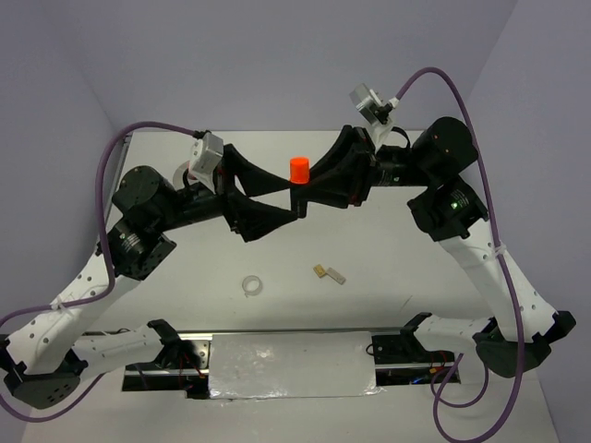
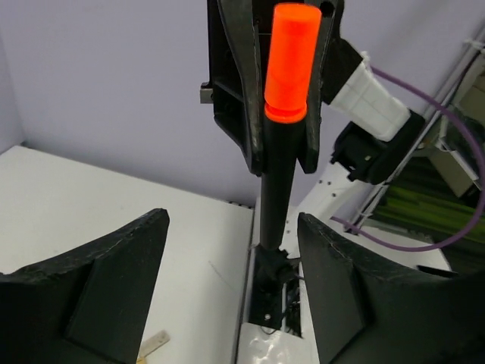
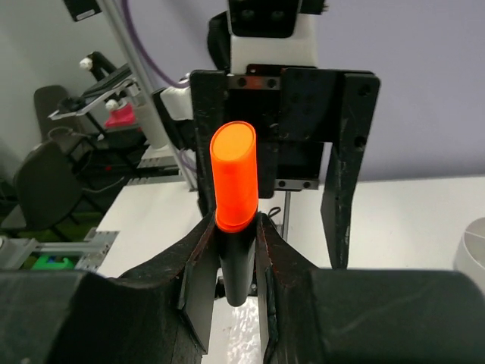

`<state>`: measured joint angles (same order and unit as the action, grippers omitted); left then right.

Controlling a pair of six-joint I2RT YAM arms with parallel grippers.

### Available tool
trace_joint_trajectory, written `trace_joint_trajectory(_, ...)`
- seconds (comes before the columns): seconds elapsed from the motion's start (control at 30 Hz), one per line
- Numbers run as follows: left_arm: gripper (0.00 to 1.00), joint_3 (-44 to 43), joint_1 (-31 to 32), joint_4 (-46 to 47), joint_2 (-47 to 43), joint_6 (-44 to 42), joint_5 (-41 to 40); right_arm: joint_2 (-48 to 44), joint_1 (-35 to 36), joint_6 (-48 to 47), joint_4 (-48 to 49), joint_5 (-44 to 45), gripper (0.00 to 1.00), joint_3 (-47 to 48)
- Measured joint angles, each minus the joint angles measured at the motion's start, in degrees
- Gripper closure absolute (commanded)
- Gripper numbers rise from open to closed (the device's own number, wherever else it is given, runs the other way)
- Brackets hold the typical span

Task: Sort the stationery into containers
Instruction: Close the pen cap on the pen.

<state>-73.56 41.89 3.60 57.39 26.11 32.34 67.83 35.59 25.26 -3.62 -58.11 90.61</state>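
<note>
A black marker with an orange cap (image 1: 298, 170) stands upright in mid-air above the table's middle. My right gripper (image 1: 307, 194) is shut on its black body, as the right wrist view (image 3: 239, 227) shows; the cap (image 3: 233, 178) sticks up above the fingers. My left gripper (image 1: 288, 212) faces it, open and empty. In the left wrist view (image 2: 233, 221) the marker (image 2: 282, 152) hangs between and beyond my fingers, untouched. A clear tape ring (image 1: 251, 286) and small tan and grey blocks (image 1: 329, 273) lie on the table. Most of the dish (image 3: 474, 254) is hidden.
A whitish patch, perhaps the dish (image 1: 178, 172), peeks out behind the left arm at the far left. A tan block (image 2: 155, 343) shows low in the left wrist view. A foil-covered plate (image 1: 291, 365) lies at the near edge between the arm bases.
</note>
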Motion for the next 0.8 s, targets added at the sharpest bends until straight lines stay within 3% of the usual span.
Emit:
trace_joint_trajectory(0.2, 0.3, 0.9, -0.4, 7.3, 1.8, 6.7, 5.3, -0.7, 0.0, 1.1, 2.1, -2.5, 1.0, -1.9)
trace_joint_trajectory(0.37, 0.5, 2.3, -0.5, 13.1, 3.0, 11.5, 8.5, -1.0, 0.3, 1.0, 2.4, -2.3, 1.0, -2.9)
trace_joint_trajectory(0.5, 0.57, 2.7, -0.5, 15.5, 4.1, 13.4, 10.2, -1.1, 0.7, 0.6, 2.4, -1.5, 1.0, -2.9)
trace_joint_trajectory(0.7, 0.84, 2.7, -0.5, 17.1, 4.8, 14.5, 11.6, -1.1, 0.9, 0.6, 2.4, 0.5, 1.0, -3.0)
trace_joint_trajectory(0.77, 1.0, 2.7, -0.5, 17.1, 4.8, 14.5, 11.7, -1.1, 1.1, 0.6, 2.3, 0.8, 1.0, -3.0)
trace_joint_trajectory(0.8, 1.0, 2.7, -0.5, 17.1, 4.8, 14.5, 11.7, -1.1, 1.1, 0.6, 2.3, 0.9, 1.0, -3.0)
